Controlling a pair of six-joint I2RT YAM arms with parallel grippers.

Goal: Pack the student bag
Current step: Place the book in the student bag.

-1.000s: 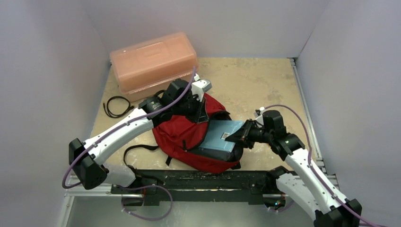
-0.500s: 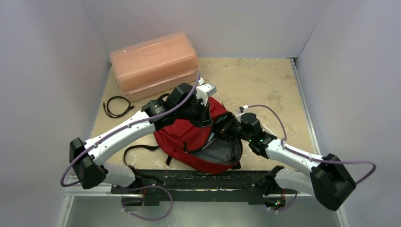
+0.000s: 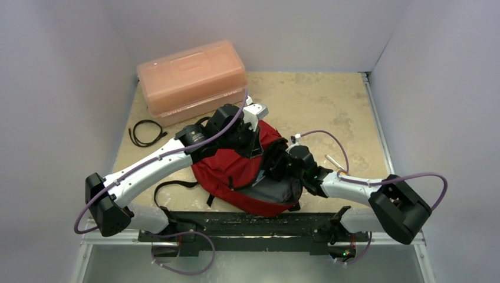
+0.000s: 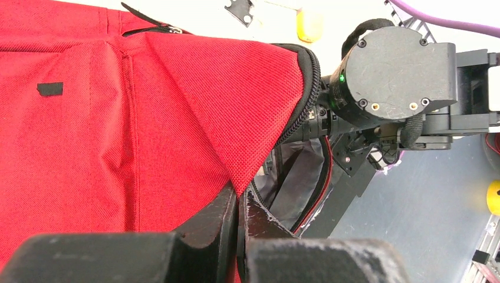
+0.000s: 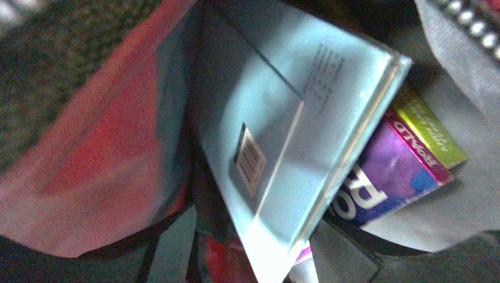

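We see the student bag (image 3: pixel 227 171) lying on its side by the near edge of the table (image 3: pixel 318 112), about midway along it and just beyond the arms' mounting rail (image 3: pixel 247 224). It is a soft backpack of dark red woven cloth. A black zipper (image 4: pixel 306 100) runs around the mouth, and a small black patch (image 4: pixel 50 88) is sewn to the outer panel. Black straps (image 3: pixel 171 187) trail from its left side toward the near left corner. The mouth faces right and gapes, showing a grey lining (image 4: pixel 298 183).

The left gripper (image 4: pixel 239 197) is pinched tight on the red flap at the zipper edge, lifting it so the mouth stays wide. The right gripper (image 5: pixel 256 224) reaches into that mouth. In its wrist view the two blurred fingers (image 5: pixel 171 242) stand well apart, with the lower corner of a light blue book (image 5: pixel 277 112) between them and a gap on each side, so we read the jaws as spread and gripping nothing.

The blue book sits slanted inside the bag, a barcode label (image 5: pixel 250 159) on its cover. Under its right edge lies a purple book (image 5: pixel 389 171) with large white letters, and a green spine (image 5: pixel 427 127) is just beside that.

A translucent orange-pink box (image 3: pixel 191 76) sits in the far left corner, and a coiled black cable (image 3: pixel 146 131) lies near the left edge.
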